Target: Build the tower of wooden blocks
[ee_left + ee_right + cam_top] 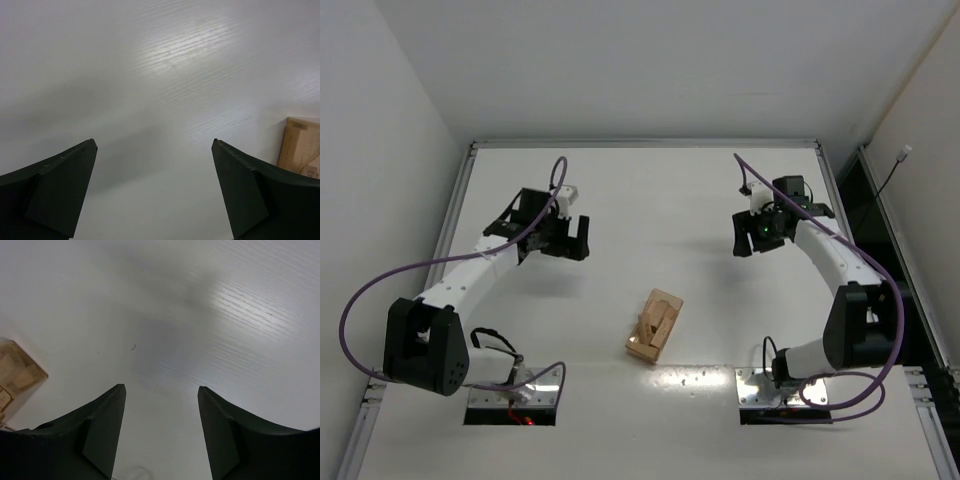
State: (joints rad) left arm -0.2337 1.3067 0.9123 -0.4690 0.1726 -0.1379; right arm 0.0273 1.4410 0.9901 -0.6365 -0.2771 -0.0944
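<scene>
1. Sitting on the white desk nr its front edge, btwn both arms: small light-tan rectangular wooden bars, loose inside a larger open wooden box.
2. Both empty & well apart from the box: left gripper released wide, right gripper part-open.
3. Bars prob. light, stiff, smooth. Take one bar across its long sides, mid-length.

Open table on every side of the box of wood blocks, sole obstacle
</scene>
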